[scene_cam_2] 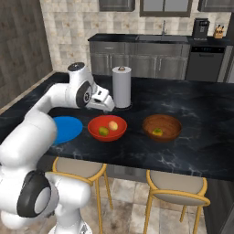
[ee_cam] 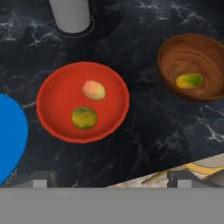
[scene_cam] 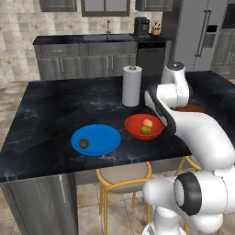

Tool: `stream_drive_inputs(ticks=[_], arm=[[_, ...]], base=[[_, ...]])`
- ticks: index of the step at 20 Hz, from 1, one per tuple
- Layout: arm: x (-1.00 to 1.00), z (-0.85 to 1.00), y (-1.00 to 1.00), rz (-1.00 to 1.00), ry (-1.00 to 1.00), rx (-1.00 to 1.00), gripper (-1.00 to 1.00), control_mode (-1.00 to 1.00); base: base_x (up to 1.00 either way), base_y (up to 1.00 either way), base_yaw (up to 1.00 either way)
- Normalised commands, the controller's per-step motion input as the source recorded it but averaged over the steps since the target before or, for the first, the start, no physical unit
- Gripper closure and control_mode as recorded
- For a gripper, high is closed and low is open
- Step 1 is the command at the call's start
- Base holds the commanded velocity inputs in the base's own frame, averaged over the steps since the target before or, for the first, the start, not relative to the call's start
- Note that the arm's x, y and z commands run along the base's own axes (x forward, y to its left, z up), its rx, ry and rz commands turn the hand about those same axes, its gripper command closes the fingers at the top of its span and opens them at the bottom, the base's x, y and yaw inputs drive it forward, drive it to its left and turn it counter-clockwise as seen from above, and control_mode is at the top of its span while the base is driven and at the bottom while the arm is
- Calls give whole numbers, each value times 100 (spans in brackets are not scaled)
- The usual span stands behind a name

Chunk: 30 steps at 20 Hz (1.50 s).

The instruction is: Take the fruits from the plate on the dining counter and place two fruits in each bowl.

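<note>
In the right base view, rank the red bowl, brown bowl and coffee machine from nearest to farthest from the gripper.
1. Red bowl, just below the open gripper.
2. Brown bowl, further right on the dining counter.
3. Coffee machine, on the back counter.

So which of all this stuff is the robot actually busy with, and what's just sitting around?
Part of the job:
- blue plate with the dark brown fruit
- red bowl holding the peach-orange fruit and yellow-green fruit
- brown bowl holding the olive-yellow fruit
- dining counter
- open gripper

Just lying about:
- paper towel roll
- stools
- coffee maker
</note>
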Motion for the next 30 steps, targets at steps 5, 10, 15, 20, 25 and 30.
stream_drive_inputs(ticks=[5, 10, 15, 20, 25, 30], arm=[[-57, 3, 97, 4, 6, 12, -100, -100], [-52, 0, 100, 2, 2, 10, -100, -100], [-5, -2, 92, 4, 0, 14, -100, -100], [27, -23, 100, 11, 1, -1, -100, -100], [59, -55, 94, 21, 0, -1, -100, -100], [48, -65, 63, 8, 2, 2, -100, -100]], base=[[0, 0, 0], [0, 0, 0], [0, 0, 0], [0, 0, 0], [0, 0, 0], [0, 0, 0]])
